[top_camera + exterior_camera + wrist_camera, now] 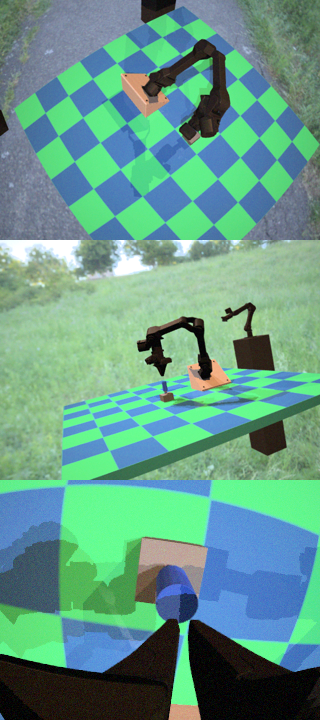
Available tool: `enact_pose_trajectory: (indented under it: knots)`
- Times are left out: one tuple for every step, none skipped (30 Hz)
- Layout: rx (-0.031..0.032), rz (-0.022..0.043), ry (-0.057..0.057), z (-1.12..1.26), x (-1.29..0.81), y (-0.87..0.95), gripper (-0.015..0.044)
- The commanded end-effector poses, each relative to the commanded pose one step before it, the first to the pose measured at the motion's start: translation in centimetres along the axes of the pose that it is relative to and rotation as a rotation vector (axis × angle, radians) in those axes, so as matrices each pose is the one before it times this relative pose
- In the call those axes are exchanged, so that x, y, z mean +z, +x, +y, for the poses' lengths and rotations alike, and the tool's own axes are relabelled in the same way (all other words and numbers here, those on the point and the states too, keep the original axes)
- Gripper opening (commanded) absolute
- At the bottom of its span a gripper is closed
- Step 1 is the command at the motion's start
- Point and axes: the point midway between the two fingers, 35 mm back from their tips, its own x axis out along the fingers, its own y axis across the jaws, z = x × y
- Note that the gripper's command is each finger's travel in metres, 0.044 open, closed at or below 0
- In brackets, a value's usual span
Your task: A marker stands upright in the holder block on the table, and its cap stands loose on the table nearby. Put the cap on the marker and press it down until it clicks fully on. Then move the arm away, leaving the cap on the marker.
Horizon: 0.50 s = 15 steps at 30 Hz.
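The blue cap (164, 385) (176, 596) sits on top of the marker, which stands upright in the small brown holder block (166, 396) (182, 552) (194, 139). The marker body itself is hidden under the cap. My gripper (161, 373) (182, 628) is shut on nothing, with its fingertips together. It hangs a short way above the cap and clear of it. In the top view the arm's wrist covers the cap, and only a corner of the block shows.
The arm's orange wedge base (134, 90) (219, 376) stands on the green and blue checkered table (103, 180) (129, 436). A dark pedestal (253, 351) (157, 10) with a second small arm stands beyond the table's far edge.
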Motion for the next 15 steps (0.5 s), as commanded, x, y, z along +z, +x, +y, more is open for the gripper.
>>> enact_pose_trajectory:
  knots:
    - [0.003, 0.00146, 0.0914, -0.008, -0.125, 0.212, 0.0]
    - [0.0, 0.0, 0.0, 0.0, 0.0, 0.0, 0.0]
    - [0.0, 0.0, 0.0, 0.0, 0.0, 0.0, 0.0]
    - [0.0, 0.0, 0.0, 0.0, 0.0, 0.0, 0.0]
    - [0.0, 0.0, 0.0, 0.0, 0.0, 0.0, 0.0]
    - [0.0, 0.0, 0.0, 0.0, 0.0, 0.0, 0.0]
    - [0.0, 0.0, 0.0, 0.0, 0.0, 0.0, 0.0]
    - [0.0, -0.00001, 0.0, 0.0, 0.001, 0.026, 0.0]
    - [0.0, -0.00001, 0.0, 0.0, 0.001, 0.048, 0.0]
    - [0.0, -0.00002, 0.0, 0.0, 0.001, 0.072, 0.0]
    - [0.0, -0.00002, 0.0, 0.0, 0.002, 0.088, 0.0]
    - [0.00001, -0.00002, 0.0, 0.001, 0.002, 0.109, 0.0]
    - [0.00001, -0.00002, 0.0, 0.001, 0.001, 0.117, 0.0]
    - [0.00002, -0.00003, 0.0, 0.001, 0.001, 0.134, 0.0]
    - [0.00003, -0.00003, 0.0, 0.001, 0.001, 0.134, 0.0]
